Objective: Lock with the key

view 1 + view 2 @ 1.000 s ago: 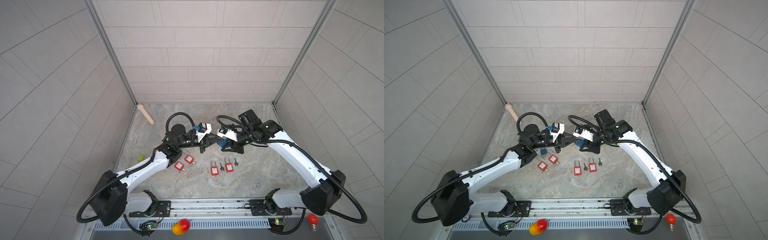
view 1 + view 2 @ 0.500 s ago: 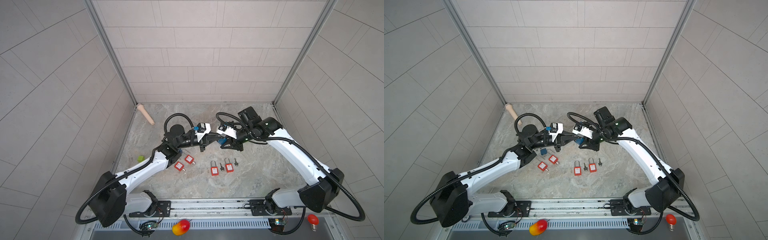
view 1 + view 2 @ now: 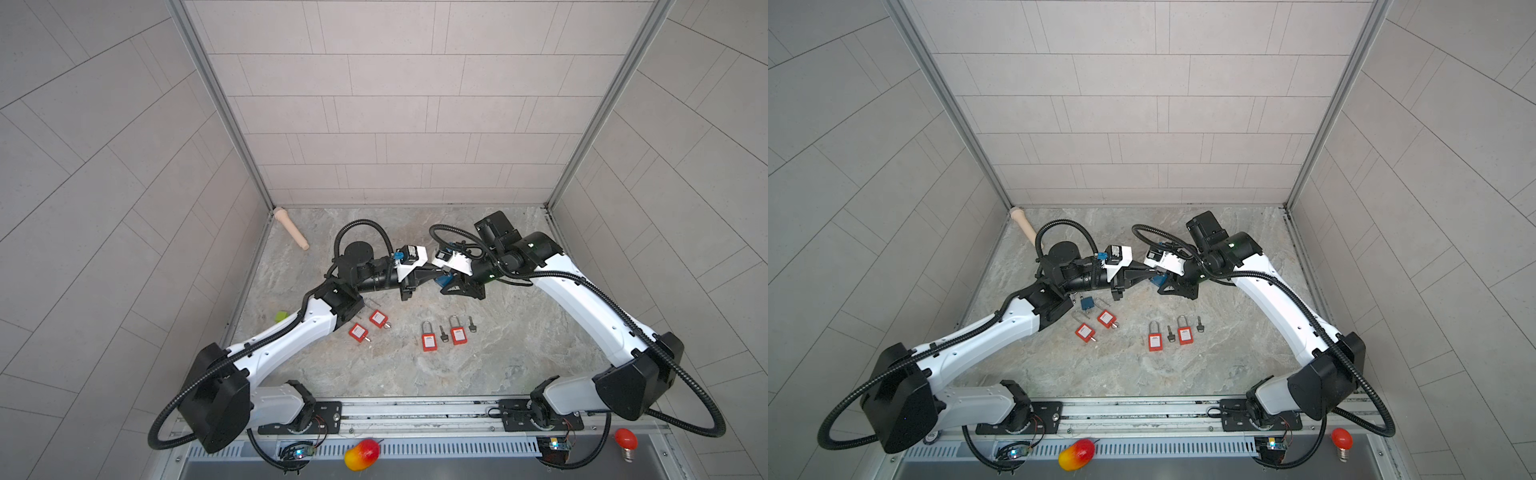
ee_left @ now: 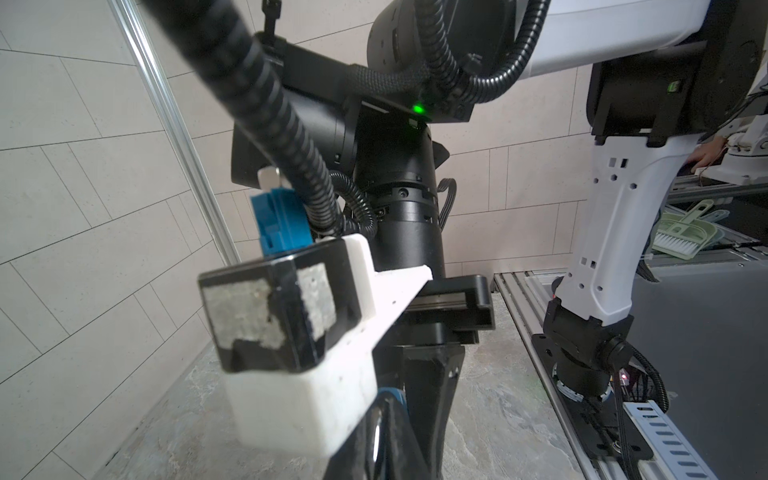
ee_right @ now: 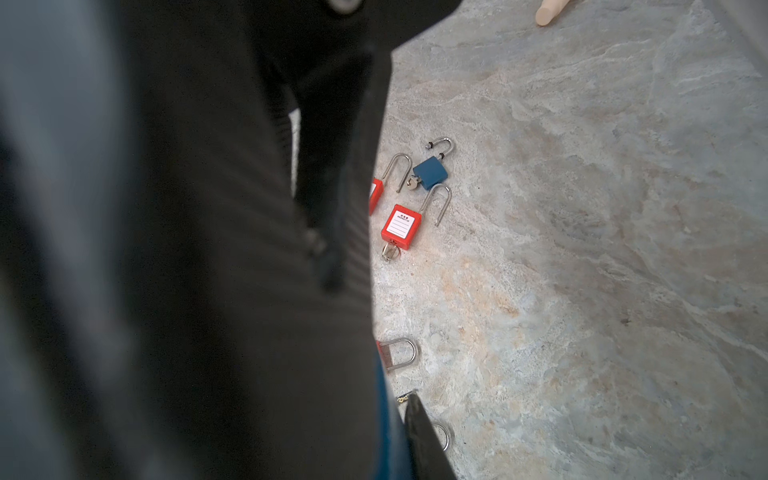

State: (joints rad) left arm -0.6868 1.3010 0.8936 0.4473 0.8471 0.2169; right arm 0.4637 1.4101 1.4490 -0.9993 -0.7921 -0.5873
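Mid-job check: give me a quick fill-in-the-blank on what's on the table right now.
The right gripper pinches a ___ padlock.
___ red padlocks lie on the table.
___ loose keys lie beside them.
The wooden peg lies in the back ___ corner.
Missing: blue, four, two, left.

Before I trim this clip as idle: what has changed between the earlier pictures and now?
Left tool and right tool, still meeting above the table, edged slightly upward or rearward together. Right still grips the blue lock; left stays shut. Nothing taken or released. Red locks and keys unmoved.
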